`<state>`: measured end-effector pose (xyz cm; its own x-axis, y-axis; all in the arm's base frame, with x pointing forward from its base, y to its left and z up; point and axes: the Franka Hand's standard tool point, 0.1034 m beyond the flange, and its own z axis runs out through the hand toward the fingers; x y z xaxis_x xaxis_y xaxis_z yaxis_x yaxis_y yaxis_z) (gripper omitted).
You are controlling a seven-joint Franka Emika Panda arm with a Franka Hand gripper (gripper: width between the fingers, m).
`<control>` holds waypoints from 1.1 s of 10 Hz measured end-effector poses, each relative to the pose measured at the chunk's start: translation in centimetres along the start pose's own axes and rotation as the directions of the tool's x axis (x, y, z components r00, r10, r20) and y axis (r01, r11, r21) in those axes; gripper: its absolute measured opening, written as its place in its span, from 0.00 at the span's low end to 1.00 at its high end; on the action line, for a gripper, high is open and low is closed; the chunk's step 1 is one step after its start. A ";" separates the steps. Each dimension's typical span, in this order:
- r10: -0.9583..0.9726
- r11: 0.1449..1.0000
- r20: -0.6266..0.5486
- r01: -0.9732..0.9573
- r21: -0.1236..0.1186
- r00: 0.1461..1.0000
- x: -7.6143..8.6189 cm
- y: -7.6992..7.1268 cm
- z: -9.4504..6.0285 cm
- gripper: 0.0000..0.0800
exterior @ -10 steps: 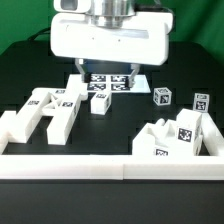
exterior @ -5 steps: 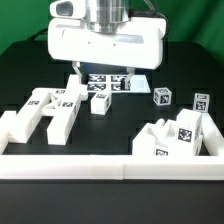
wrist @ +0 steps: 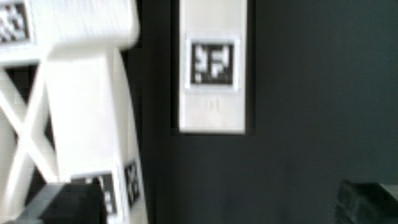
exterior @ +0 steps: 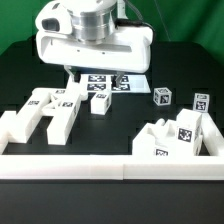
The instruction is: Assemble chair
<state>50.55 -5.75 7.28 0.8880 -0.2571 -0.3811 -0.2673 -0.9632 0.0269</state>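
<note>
The claw (exterior: pixel 98 74) hangs wide open over the black table (exterior: pixel 120 128), holding nothing; white chair pieces (exterior: pixel 55 108) lie loose on it.

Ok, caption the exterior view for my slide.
Open gripper hovers near the marker board; white chair pieces lie scattered on black table.

Open table (exterior: pixel 120 128) between the chair pieces (exterior: pixel 62 120), rail (exterior: pixel 100 166) in front

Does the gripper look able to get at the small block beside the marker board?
Probably yes: the block stands by itself with nothing over it, and the open gripper hangs close by.
</note>
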 end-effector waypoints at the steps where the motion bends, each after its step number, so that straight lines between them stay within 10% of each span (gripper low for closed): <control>1: 0.002 1.000 0.054 -0.002 -0.006 0.999 0.3 0.1 0.0 0.81; 7: -0.011 1.000 0.250 0.018 -0.024 0.968 0.3 0.1 0.5 0.81; 11: -0.145 0.989 0.265 0.146 0.017 0.953 0.2 0.7 1.0 0.81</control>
<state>50.22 -6.43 6.32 0.7864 -0.0847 -0.6119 -0.1411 -0.9890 -0.0445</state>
